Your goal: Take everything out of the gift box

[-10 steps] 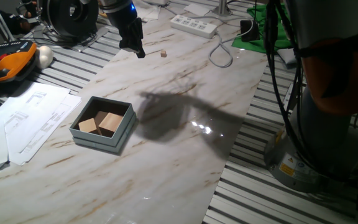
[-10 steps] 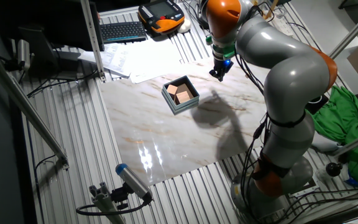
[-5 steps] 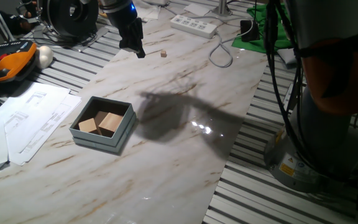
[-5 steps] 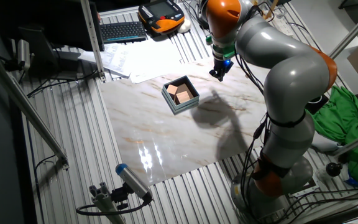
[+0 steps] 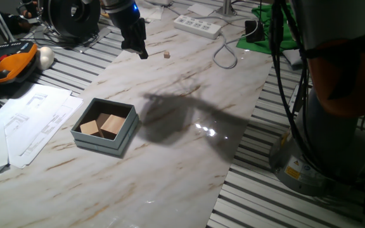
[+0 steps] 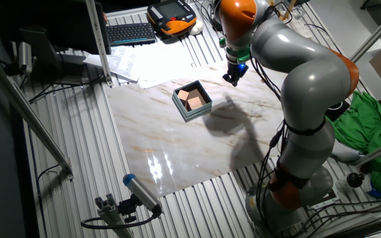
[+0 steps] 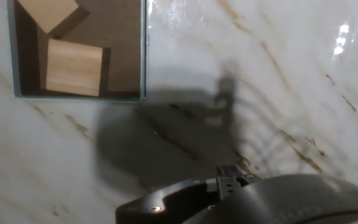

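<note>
The gift box (image 5: 124, 134) is a shallow grey-blue square with a brown inside, standing on the marble table's left part. Two light-tan wooden blocks (image 5: 90, 128) (image 5: 112, 125) lie in it side by side. The box (image 6: 204, 107) and blocks (image 6: 194, 103) also show in the other fixed view. The hand view looks down on the box's rim (image 7: 143, 56) and both blocks (image 7: 73, 67) (image 7: 47, 12) at top left. No multicoloured puzzle cube is in view. My gripper (image 5: 142, 52) (image 6: 231, 79) hangs high over the table's far edge, well away from the box. Its fingers look pressed together and empty.
A far tinier tan cube (image 5: 167, 55) lies on the table near the gripper. White paper sheets (image 5: 37, 120) lie left of the box. A power strip (image 5: 198, 25) and cable (image 5: 224, 54) are at the far end. An orange pendant (image 5: 8, 63) is at the far left.
</note>
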Controlling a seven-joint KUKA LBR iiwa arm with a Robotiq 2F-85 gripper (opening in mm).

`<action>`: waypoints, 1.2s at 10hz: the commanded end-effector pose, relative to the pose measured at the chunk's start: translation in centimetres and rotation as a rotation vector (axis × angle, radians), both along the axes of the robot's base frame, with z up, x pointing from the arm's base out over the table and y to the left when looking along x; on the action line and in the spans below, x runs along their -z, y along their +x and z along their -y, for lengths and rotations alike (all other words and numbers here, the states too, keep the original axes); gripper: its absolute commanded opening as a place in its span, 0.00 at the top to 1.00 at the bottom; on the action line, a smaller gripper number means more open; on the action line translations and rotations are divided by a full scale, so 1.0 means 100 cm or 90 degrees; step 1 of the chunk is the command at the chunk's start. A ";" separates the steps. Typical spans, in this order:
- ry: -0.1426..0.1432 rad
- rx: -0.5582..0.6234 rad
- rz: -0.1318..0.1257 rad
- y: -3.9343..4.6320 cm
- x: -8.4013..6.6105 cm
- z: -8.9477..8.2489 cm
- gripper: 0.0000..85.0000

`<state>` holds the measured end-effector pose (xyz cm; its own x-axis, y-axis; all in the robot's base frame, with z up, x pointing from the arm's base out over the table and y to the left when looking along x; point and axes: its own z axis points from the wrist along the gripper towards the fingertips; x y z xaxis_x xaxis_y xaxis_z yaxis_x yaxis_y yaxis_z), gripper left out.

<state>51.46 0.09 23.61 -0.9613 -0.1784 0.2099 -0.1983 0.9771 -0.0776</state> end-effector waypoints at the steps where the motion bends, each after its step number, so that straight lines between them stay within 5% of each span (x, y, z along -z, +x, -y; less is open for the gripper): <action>1: 0.003 0.023 0.017 0.0000 0.000 0.000 1.00; 3: 0.013 0.029 0.021 0.0000 0.000 0.000 1.00; 4: 0.037 0.040 0.025 0.0000 0.000 0.000 1.00; 12: 0.048 0.042 0.010 0.0000 0.000 0.000 1.00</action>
